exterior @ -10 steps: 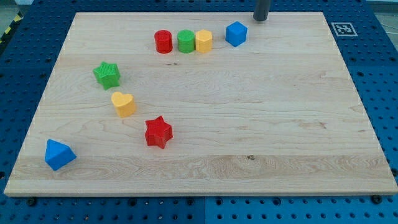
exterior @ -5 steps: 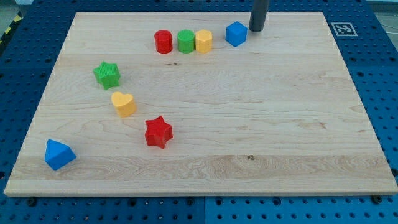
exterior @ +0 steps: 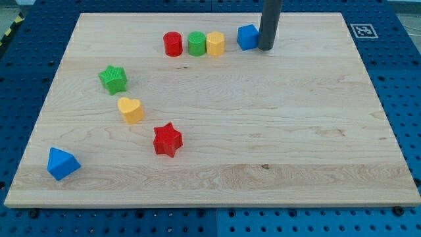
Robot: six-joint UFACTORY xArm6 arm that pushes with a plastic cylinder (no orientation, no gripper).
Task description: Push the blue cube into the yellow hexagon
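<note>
The blue cube (exterior: 247,37) sits near the view's top, a short gap to the right of the yellow hexagon (exterior: 215,43). My tip (exterior: 266,47) stands right against the cube's right side; the dark rod rises from it out of the top of the view. The yellow hexagon is the right end of a close row with a green cylinder (exterior: 196,43) and a red cylinder (exterior: 173,44).
A green star (exterior: 113,79), a yellow heart (exterior: 130,110) and a red star (exterior: 167,139) lie on the wooden board (exterior: 296,131) at the view's left. A blue triangular block (exterior: 62,164) is at the bottom left corner. A marker tag (exterior: 362,30) is at the top right.
My tip has moved down the view from the board's top edge to the blue cube's right side. The cube has shifted slightly left and turned a little.
</note>
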